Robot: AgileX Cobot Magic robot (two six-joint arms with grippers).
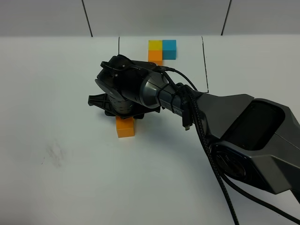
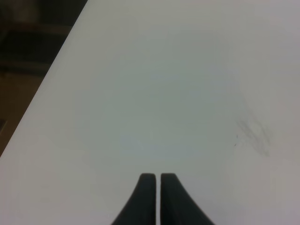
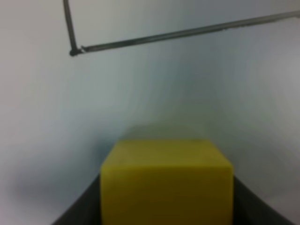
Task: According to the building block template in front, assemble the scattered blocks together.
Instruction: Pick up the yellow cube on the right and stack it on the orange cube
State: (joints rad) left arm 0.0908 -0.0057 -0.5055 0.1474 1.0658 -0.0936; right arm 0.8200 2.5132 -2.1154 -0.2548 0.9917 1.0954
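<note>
The template stands at the far middle of the table: yellow (image 1: 154, 45) and blue (image 1: 169, 48) cubes side by side, with an orange one (image 1: 155, 57) against the yellow, inside a thin black drawn frame (image 1: 204, 61). My right gripper (image 1: 123, 115) reaches across to the left of centre. In the right wrist view it (image 3: 166, 187) is shut on the loose yellow cube (image 3: 166, 180), which the wrist hides in the high view. The loose orange cube (image 1: 125, 127) lies right at the gripper, partly under it. The loose light blue cube is hidden. My left gripper (image 2: 157, 187) is shut and empty over bare table.
A corner of the drawn black frame (image 3: 178, 33) lies on the table beyond the yellow cube. A faint grey smudge (image 1: 54, 152) marks the table's left part and also shows in the left wrist view (image 2: 255, 133). The table edge (image 2: 47, 79) runs beside my left gripper.
</note>
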